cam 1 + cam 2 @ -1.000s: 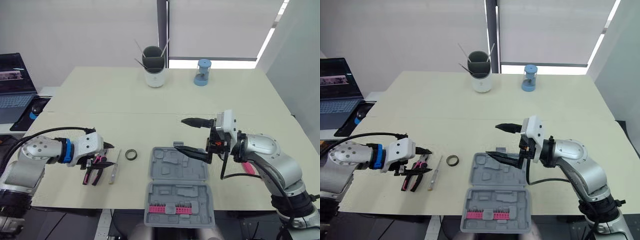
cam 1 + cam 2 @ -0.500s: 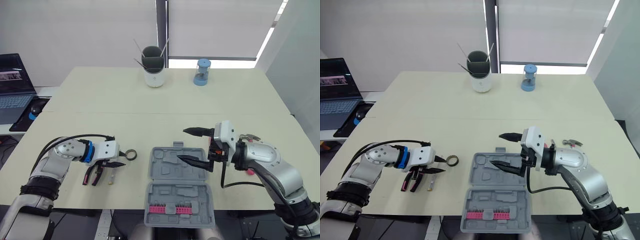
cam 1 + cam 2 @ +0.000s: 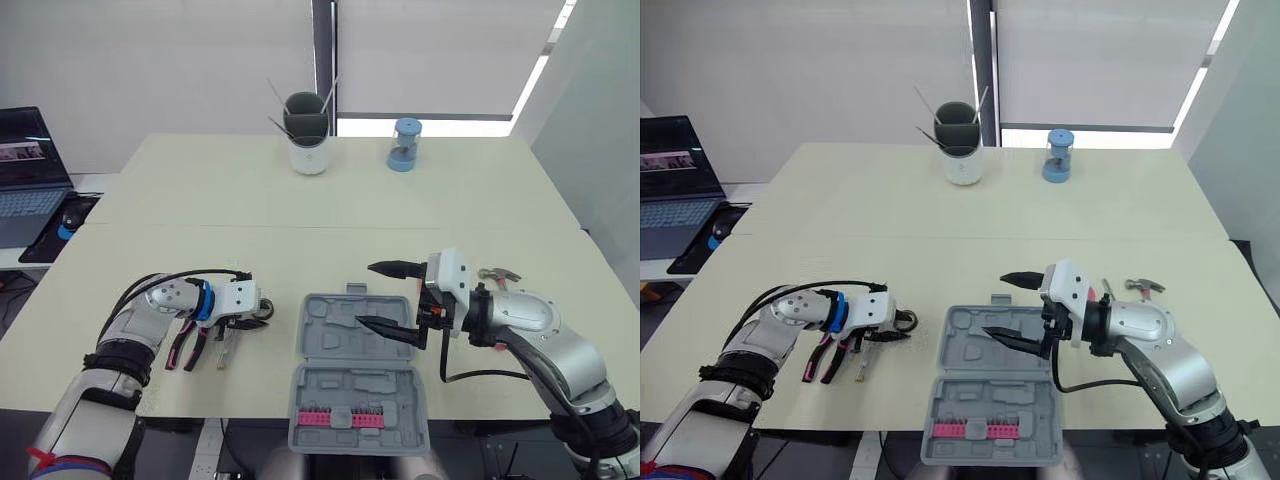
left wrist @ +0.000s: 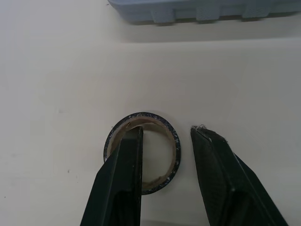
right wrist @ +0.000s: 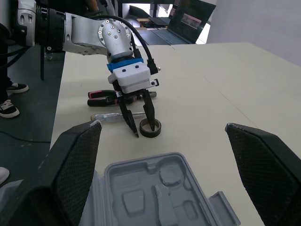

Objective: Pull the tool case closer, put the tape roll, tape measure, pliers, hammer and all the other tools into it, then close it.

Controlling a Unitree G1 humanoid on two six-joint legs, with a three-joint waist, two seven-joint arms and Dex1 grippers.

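Fingers (image 4: 120, 183) apart on the left gripper (image 4: 167, 129): swung over from the pink-handled pliers (image 3: 185, 345) and straddled the wall of the small black tape roll (image 4: 155, 117), near the cream table's (image 3: 300, 200) front edge, just beside the open grey plastic tool case (image 3: 350, 335). Only needed to clamp and lift, probably. Held the right gripper (image 3: 366, 295) spread wide above the case.

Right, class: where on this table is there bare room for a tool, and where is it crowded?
Bare: the middle, between cup and sharpener at the back and the case in front; also the right side behind the hammer. Crowded: front left, where pliers, screwdriver and roll lie at the left gripper; the right gripper hangs over the case.
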